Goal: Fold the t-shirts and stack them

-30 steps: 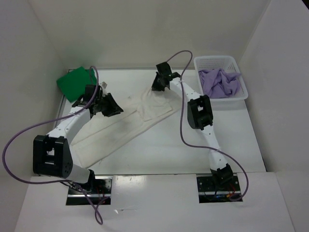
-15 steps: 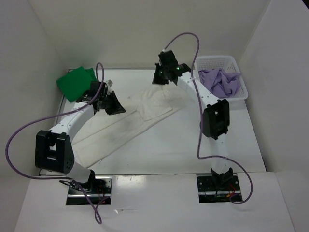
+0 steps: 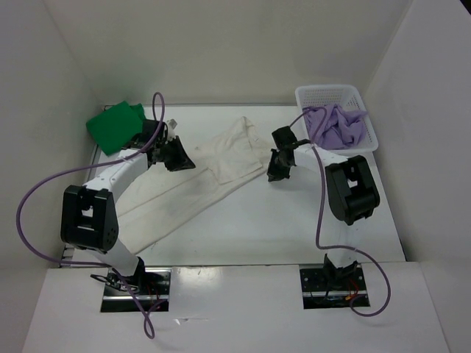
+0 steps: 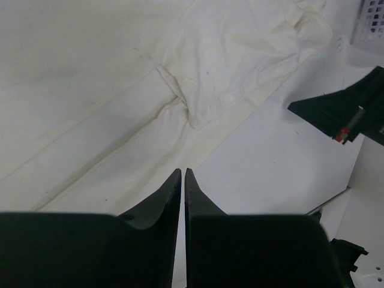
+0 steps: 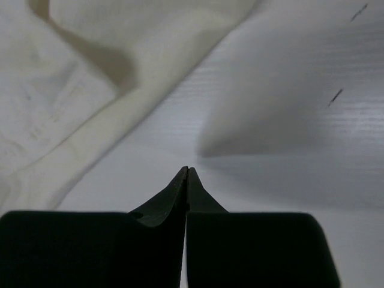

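Left claw point(image 4: 182, 173) closed, empty, over cream-white shirt point(image 3: 221, 158); right claw point(image 5: 186, 170) closed, empty, just off its right edge; shirt sprawled across bench point(image 3: 294, 217) centre, limp, light, crease-prone; pinch at shoulder or hem corners.

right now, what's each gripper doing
Left gripper: closed, nothing visibly pinched, over the cream-white t-shirt.
Right gripper: closed, empty.

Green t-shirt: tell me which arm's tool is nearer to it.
Left. The left tool sits just right of the green t-shirt, over the cream t-shirt; the right tool is far across the table, near the basket.
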{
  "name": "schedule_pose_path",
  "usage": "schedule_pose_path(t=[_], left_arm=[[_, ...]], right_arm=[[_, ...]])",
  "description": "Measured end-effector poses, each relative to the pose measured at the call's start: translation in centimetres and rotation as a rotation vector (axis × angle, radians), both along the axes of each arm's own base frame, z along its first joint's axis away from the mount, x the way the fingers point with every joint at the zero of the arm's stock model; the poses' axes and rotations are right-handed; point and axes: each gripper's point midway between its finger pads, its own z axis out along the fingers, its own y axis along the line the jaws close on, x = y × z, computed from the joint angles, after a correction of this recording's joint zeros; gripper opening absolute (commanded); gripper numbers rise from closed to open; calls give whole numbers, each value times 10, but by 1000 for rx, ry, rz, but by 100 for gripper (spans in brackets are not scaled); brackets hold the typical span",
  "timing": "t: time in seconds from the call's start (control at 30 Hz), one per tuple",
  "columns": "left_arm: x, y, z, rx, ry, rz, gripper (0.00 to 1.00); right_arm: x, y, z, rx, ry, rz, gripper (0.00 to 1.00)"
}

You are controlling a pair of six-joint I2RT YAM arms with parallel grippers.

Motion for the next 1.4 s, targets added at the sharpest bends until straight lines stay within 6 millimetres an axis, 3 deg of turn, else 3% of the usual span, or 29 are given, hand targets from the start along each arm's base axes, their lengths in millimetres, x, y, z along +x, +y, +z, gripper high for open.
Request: schedule_pose_path(t=[0.13, 0.2, 0.53, 0.6, 0.67, 0.7, 0.77, 0.9, 0.97, 1.03, 1.13, 1.2, 1.3, 1.4], left_arm=[[-1, -2, 1, -11, 1, -10, 12], [-1, -3, 1, -13, 2, -14, 13], [-4, -19, 5, -16, -2, -69, 17], [-1, -26, 9, -16, -14, -88, 19], [1, -31, 11, -17, -21, -103, 20], [1, -34, 12, -20, -21, -108, 22], [2, -38, 16, -30, -25, -119, 22], [9, -40, 32, -37, -55, -119, 23], [17, -39, 43, -40, -86, -112, 25], [24, -35, 51, -51, -109, -103, 28], [33, -23, 48, -53, -108, -72, 28], [36, -17, 42, -49, -91, -55, 28], [37, -17, 36, -48, -76, -54, 28], [36, -17, 34, -47, -74, -55, 28]], right_arm=[[20, 0, -17, 17, -6, -32, 1], [39, 4, -16, 23, -37, -38, 1], [184, 53, -3, 102, -243, -46, 2], [197, 57, 6, 109, -265, -45, 5], [198, 59, 17, 110, -279, -36, 17], [196, 60, 23, 111, -285, -30, 25], [177, 57, 31, 110, -268, -17, 32], [96, 63, 49, 135, -208, 49, 43], [50, 86, 56, 185, -184, 110, 51], [6, 121, 58, 254, -163, 196, 55], [-44, 167, 43, 350, -82, 295, 55], [-59, 186, 28, 391, -27, 322, 55], [-61, 197, -2, 411, 37, 305, 55], [-55, 209, -2, 465, 48, 284, 53]])
